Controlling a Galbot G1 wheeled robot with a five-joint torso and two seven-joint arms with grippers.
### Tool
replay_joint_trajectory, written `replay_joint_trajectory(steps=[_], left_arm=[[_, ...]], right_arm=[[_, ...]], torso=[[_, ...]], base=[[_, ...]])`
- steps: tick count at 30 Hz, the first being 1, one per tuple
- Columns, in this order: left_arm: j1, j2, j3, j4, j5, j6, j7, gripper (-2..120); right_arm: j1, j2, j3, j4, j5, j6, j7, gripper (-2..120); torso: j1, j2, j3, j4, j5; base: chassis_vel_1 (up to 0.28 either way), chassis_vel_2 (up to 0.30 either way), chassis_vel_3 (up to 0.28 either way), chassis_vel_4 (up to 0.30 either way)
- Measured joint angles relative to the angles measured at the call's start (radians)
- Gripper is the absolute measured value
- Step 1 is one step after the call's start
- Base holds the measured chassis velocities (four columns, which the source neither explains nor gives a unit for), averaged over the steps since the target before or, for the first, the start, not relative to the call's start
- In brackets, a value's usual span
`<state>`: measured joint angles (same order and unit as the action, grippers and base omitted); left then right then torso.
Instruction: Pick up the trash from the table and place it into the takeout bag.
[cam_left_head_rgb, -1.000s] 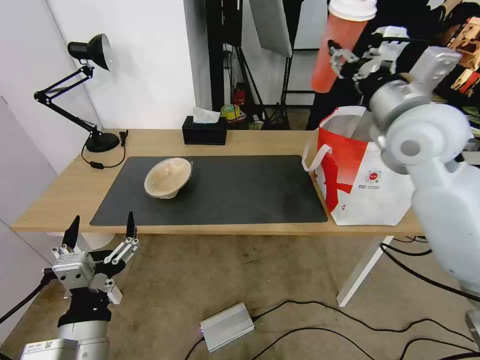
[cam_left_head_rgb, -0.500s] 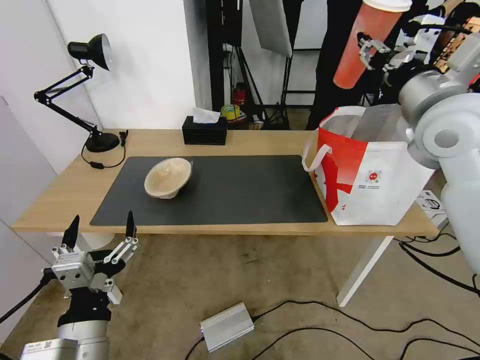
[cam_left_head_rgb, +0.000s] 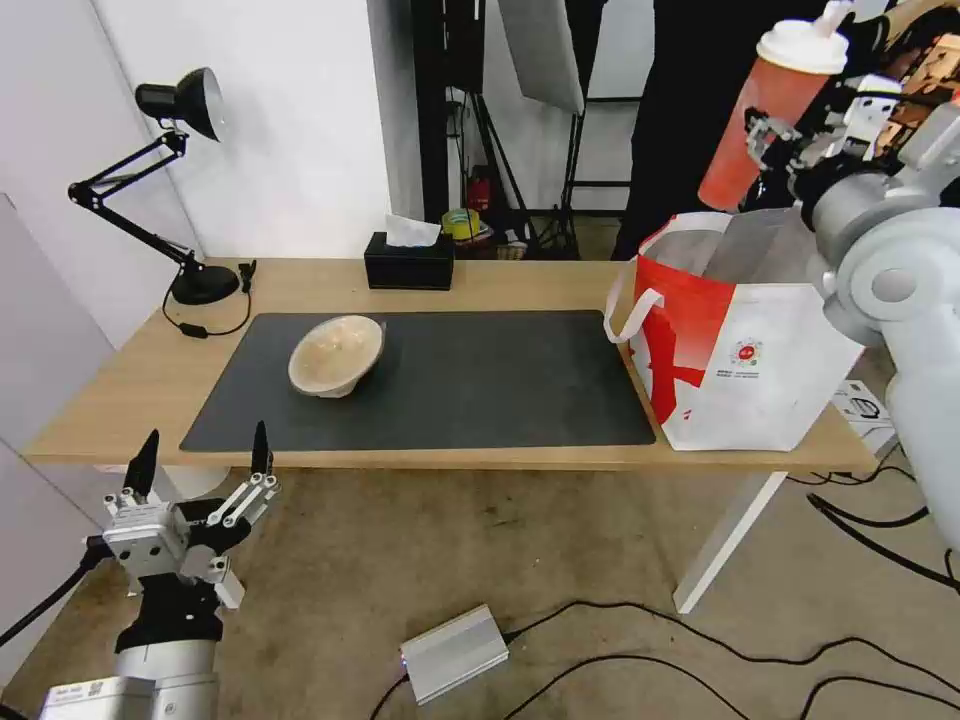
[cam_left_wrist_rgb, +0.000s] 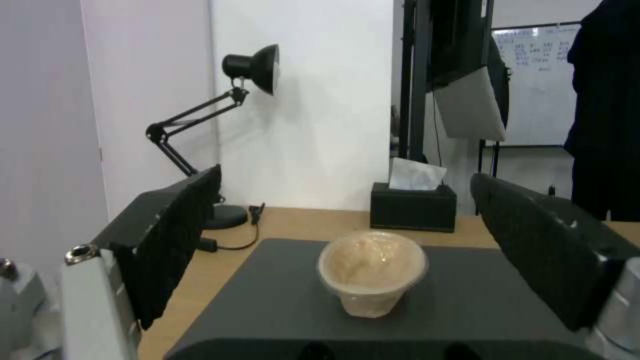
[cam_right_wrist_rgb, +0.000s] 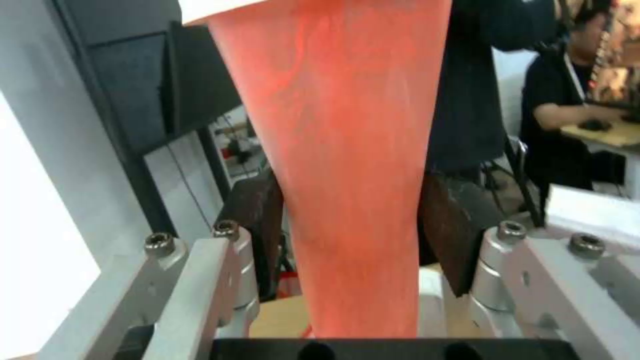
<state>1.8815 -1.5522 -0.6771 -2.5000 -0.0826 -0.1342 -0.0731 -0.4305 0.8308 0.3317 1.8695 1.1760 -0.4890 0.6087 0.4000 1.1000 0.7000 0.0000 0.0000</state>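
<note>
Takeout bag (cam_left_head_rgb: 745, 340) mouth stands open, unobstructed from above. Dark mat (cam_left_head_rgb: 480, 385) lies bare between beige paper bowl (cam_left_head_rgb: 337, 355) and bag.

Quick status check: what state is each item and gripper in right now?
Red cup: lid on, tilted, held in the air above the bag.
Right gripper: shut on the cup.
Left gripper: open, parked in front of the table's front edge.
Paper bowl: upright, on the mat.
Takeout bag: upright, open.

White rounded arm casings, silver screwed linkages, black jaws.
</note>
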Motion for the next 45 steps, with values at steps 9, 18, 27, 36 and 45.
replay_joint_trajectory(steps=[9, 18, 27, 36, 45], left_arm=[[0.002, 0.003, 0.001, 0.000, 0.000, -0.001, 0.003, 100], [0.003, 0.003, 0.001, 0.000, 0.000, -0.002, 0.004, 100], [0.001, 0.003, -0.001, 0.000, -0.001, -0.003, 0.004, 100], [-0.001, 0.002, 0.001, 0.000, -0.002, -0.003, 0.004, 100], [-0.002, 0.005, 0.000, 0.000, -0.003, -0.004, 0.005, 100]], right_arm=[[-0.022, 0.018, 0.019, -0.038, 0.058, 0.002, 0.082, 46], [-0.012, 0.048, 0.012, -0.080, 0.172, 0.003, 0.172, 45], [-0.041, 0.035, -0.008, -0.089, -0.017, -0.006, 0.001, 40], [-0.055, 0.048, -0.017, -0.117, -0.030, -0.009, -0.011, 40], [-0.070, 0.070, -0.012, -0.143, -0.030, -0.010, 0.006, 40]], torso=[[0.000, 0.000, 0.000, 0.0000, 0.0000], [0.000, 0.000, 0.000, 0.0001, 0.0000], [0.000, 0.000, 0.000, -0.0001, 0.0000], [0.000, 0.000, 0.000, 0.0000, 0.0000], [0.000, 0.000, 0.000, 0.0000, 0.0000]], base=[[0.000, 0.000, 0.000, 0.000], [0.000, 0.000, 0.000, 0.000], [0.000, 0.000, 0.000, 0.000], [0.000, 0.000, 0.000, 0.000], [0.000, 0.000, 0.000, 0.000]])
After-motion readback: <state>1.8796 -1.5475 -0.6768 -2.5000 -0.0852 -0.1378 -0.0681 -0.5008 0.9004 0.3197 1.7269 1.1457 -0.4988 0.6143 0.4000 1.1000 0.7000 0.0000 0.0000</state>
